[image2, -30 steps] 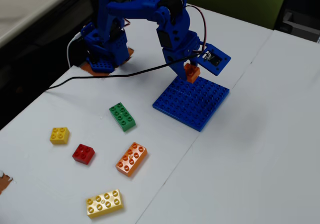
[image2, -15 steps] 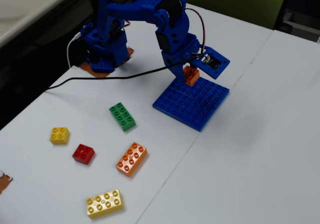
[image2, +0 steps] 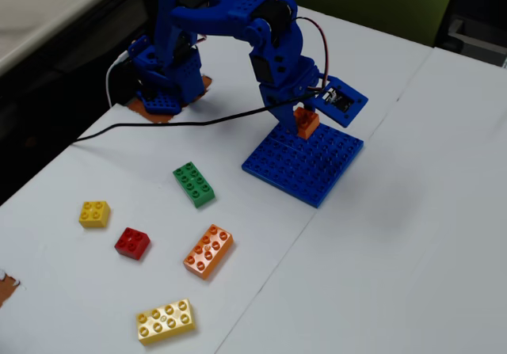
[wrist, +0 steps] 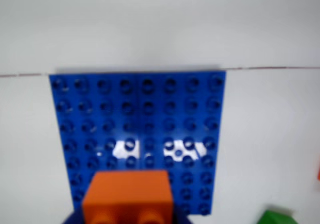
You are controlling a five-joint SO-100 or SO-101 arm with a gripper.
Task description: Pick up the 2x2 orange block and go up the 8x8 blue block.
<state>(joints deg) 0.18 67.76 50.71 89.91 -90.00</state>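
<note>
The jaws (image2: 306,120) are closed on the orange block (image2: 306,122), holding it at the far edge of the blue plate (image2: 305,162) in the fixed view; whether the block touches the plate's studs or hangs just above them cannot be told. In the wrist view the orange block (wrist: 128,197) fills the bottom centre, over the near rows of the blue plate (wrist: 140,119), whose studs glare under the light. The plate lies flat on the white bench (image2: 412,211), near a seam between two bench panels. Apart from it, toward the lower left of the fixed view, lie a green brick (image2: 194,184), a yellow square brick (image2: 94,214), a red brick (image2: 132,243), a long orange brick (image2: 208,251) and a long yellow brick (image2: 165,321). No writing or brand mark can be read on anything.
</note>
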